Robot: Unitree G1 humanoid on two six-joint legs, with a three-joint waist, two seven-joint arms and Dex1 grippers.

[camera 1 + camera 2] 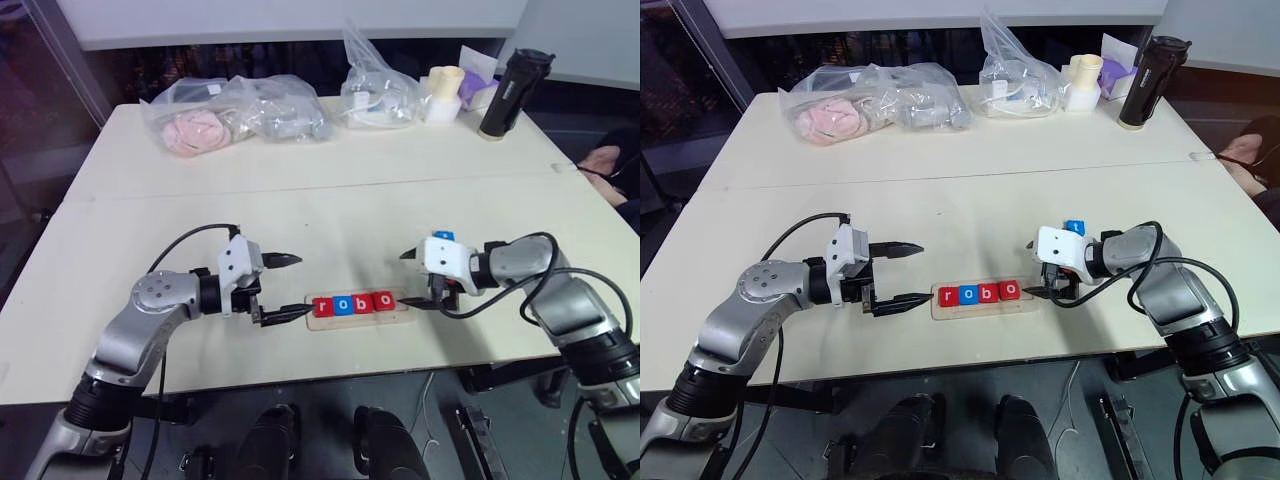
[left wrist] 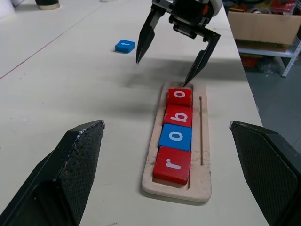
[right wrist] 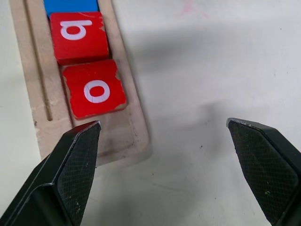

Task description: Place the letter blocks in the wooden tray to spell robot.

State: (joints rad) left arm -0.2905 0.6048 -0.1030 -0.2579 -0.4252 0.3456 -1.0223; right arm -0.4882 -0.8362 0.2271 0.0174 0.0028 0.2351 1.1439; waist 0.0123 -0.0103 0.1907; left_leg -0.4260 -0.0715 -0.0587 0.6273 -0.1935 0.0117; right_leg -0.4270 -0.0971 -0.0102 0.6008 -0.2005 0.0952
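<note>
You have four blocks [image 2: 176, 123] seated in the tray [image 2: 203, 146] — r, o, b, o, three red and one blue. Both grippers flank the tray ends, left [image 1: 283, 288] and right [image 2: 171, 63], fingers spread and empty. One more blue block [image 2: 125, 45] lies loose on the table [image 1: 330, 205] beyond — just behind the right gripper.

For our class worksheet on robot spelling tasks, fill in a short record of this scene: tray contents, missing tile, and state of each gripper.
wooden tray: holds four letter blocks reading r, o, b, o; end slot empty
blue block: loose on the table, outside the tray
left gripper: fingers open, beside the tray's r end
right gripper: fingers open, one tip at the tray's empty end
</note>
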